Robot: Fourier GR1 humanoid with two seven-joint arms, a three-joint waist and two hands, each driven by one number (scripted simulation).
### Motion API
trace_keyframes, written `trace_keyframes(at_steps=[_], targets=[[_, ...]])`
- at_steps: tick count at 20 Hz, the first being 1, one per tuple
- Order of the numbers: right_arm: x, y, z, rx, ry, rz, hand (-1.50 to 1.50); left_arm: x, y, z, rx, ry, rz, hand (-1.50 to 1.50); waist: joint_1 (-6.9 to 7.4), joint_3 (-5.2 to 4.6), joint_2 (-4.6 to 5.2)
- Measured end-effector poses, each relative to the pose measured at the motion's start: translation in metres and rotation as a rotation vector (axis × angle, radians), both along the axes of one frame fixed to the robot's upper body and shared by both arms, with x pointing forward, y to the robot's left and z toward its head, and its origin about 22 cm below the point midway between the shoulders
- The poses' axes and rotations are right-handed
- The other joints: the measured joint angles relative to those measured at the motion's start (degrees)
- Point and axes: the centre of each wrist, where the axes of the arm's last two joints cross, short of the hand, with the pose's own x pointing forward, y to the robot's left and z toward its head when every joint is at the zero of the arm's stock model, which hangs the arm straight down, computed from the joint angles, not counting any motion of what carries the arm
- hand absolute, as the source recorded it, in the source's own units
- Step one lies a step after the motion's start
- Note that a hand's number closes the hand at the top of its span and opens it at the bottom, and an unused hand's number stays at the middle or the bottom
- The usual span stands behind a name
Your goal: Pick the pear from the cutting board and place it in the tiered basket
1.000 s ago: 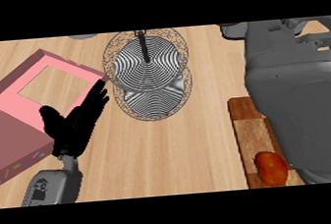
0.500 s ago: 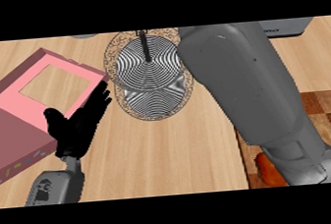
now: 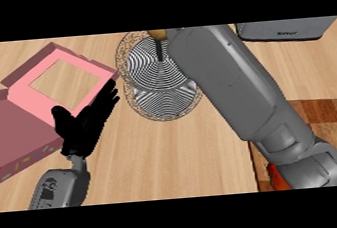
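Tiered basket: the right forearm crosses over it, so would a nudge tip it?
Probably not: the tiered basket shows a broad round footprint. Its open wirework looks light, so it may slide on the smooth counter instead.

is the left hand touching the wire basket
Apart. The head view shows bare counter between the open left hand and the tiered basket.

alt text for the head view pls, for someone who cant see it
A grey right forearm reaches diagonally across the counter to the wire tiered basket, its hand out of sight. The black left hand rests open beside a pink box; a wooden cutting board sits at right.
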Motion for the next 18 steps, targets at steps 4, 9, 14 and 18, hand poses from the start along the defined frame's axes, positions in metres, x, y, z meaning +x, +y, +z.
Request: trace_keyframes(at_steps=[4, 9, 14, 18], targets=[[0.004, 0.010, -0.011, 0.064, -0.024, 0.062, -1.50, 0.004, -0.007, 0.002, 0.001, 0.002, -0.009, 0.00, 0.68, -0.02, 0.16], [0.006, 0.021, -0.011, 0.135, -0.123, 0.079, -1.50, 0.006, -0.009, -0.003, -0.002, 0.001, -0.014, 0.00, 0.86, -0.05, 0.22], [0.008, 0.028, -0.005, 0.196, -0.206, -0.018, -1.50, 0.001, -0.001, -0.002, 0.004, 0.003, 0.004, 0.00, -0.19, -0.04, -0.19], [0.013, 0.021, 0.000, 0.294, -0.180, -0.122, -1.50, -0.005, 0.011, -0.007, 0.002, 0.009, 0.036, 0.00, -1.97, 0.00, -0.61]])
